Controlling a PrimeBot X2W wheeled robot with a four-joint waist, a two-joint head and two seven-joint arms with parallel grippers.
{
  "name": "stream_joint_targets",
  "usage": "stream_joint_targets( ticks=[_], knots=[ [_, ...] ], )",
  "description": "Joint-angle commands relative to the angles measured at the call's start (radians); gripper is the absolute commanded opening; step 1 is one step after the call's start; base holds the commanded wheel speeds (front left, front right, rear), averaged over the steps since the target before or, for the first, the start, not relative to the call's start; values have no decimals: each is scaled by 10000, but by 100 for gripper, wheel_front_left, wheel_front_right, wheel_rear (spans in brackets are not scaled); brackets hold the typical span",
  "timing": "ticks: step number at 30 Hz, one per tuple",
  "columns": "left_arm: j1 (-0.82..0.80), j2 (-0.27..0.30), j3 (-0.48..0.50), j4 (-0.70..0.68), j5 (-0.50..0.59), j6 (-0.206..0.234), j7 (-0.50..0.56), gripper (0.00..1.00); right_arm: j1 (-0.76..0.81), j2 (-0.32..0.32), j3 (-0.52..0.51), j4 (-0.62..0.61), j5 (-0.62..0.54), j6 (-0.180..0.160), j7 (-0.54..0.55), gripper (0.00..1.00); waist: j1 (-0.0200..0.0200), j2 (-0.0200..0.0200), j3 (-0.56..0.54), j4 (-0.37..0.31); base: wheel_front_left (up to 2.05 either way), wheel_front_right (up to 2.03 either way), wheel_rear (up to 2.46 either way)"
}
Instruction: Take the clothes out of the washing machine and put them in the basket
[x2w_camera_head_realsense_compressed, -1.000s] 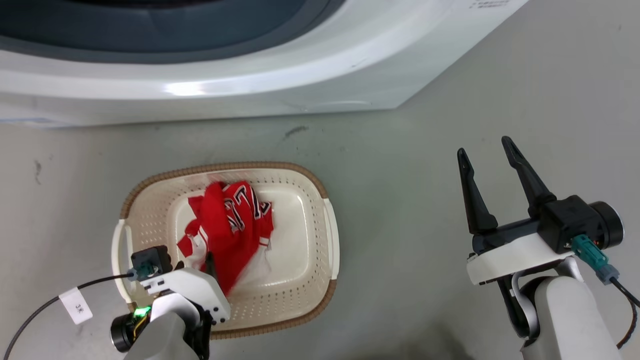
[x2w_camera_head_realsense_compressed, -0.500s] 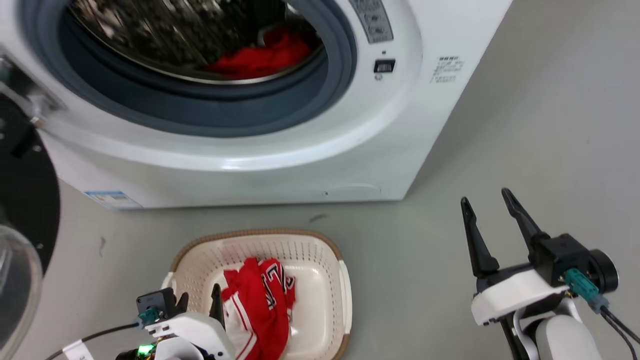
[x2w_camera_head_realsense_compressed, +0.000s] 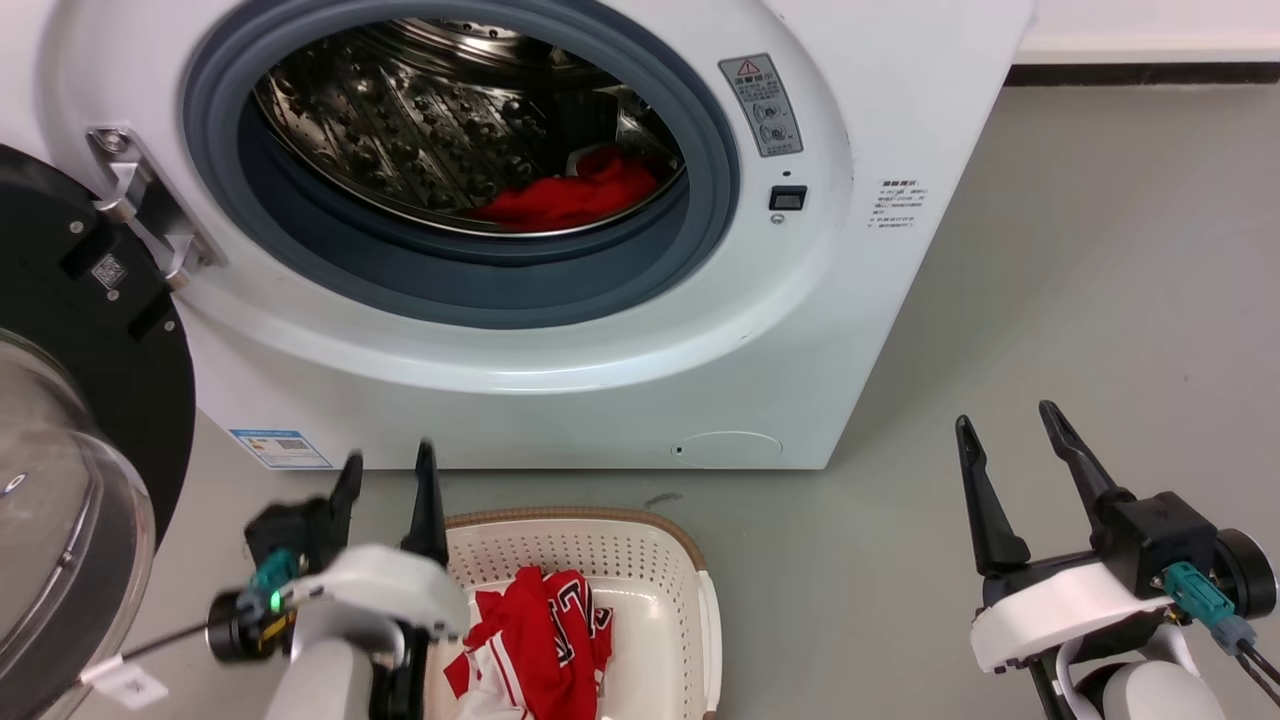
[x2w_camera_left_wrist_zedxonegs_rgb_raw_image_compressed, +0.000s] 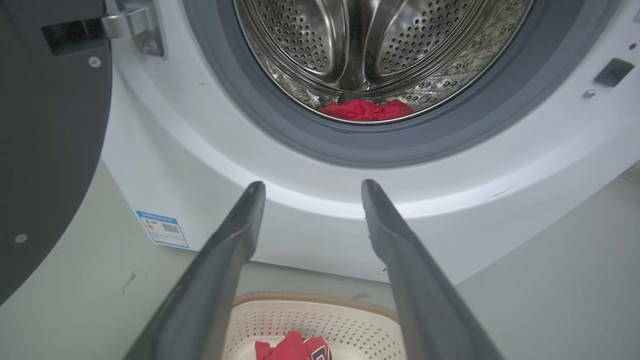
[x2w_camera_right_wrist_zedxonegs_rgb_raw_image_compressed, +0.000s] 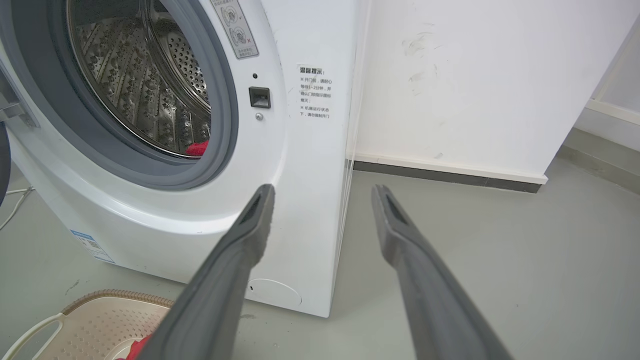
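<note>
Left gripper (x2w_camera_head_realsense_compressed: 388, 458) sits low over the floor, fingers spread with nothing between them, pointing at the washing machine (x2w_camera_head_realsense_compressed: 600, 400) front; its pale forearm comes in under it from the bottom edge. Right gripper (x2w_camera_head_realsense_compressed: 1005, 415) is well apart on the other side, fingers also spread and empty, aimed at the machine's right front corner.

Basket (x2w_camera_head_realsense_compressed: 580, 517) is on the floor just right of and below the left gripper, brown rim near its right finger; red jersey (x2w_camera_head_realsense_compressed: 545, 640) lies crumpled inside, with white panels and black-edged white lettering, folded so unreadable. Beyond the left fingertips and higher, the porthole is open; red bundle (x2w_camera_head_realsense_compressed: 570, 200) lies at the bottom of the steel drum (x2w_camera_head_realsense_compressed: 420, 120), behind the grey seal (x2w_camera_head_realsense_compressed: 500, 290), toward the right gripper's side; in the left wrist view it is straight ahead, above the finger gap. Door (x2w_camera_head_realsense_compressed: 90, 330) hangs swung out left of the left gripper; black frame, clear bulging glass.

Writing:
- Warning sticker (x2w_camera_head_realsense_compressed: 765, 105) with red triangle, right of the porthole.
- Block of Chinese print (x2w_camera_right_wrist_zedxonegs_rgb_raw_image_compressed: 316, 95) ahead of the right gripper, near the front edge; too small to transcribe.
- QR sticker (x2w_camera_left_wrist_zedxonegs_rgb_raw_image_compressed: 162, 229), blue-bordered, left of the left fingers, low on the front.
- White tag (x2w_camera_head_realsense_compressed: 125, 680) on the left arm's cable; text blurred.
</note>
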Motion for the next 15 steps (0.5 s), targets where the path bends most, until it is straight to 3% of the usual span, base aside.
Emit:
stream_joint_targets(
  ticks=[1,8,15],
  knots=[
    [-251,-7,-36,-155,32,-3,-25,100,34,-1,-4,-79,-14,-7,-5,100,2,0,90,-46,0,0,0],
    [-1789,-8,-176,-569,390,-44,-24,100,-230,-3,101,-284,81,-7,5,100,2,0,586,-400,0,0,0],
    [-3998,367,-97,742,631,-269,-25,100,-641,0,362,-258,336,-7,-166,100,2,0,1489,-1103,0,0,0]
  ],
)
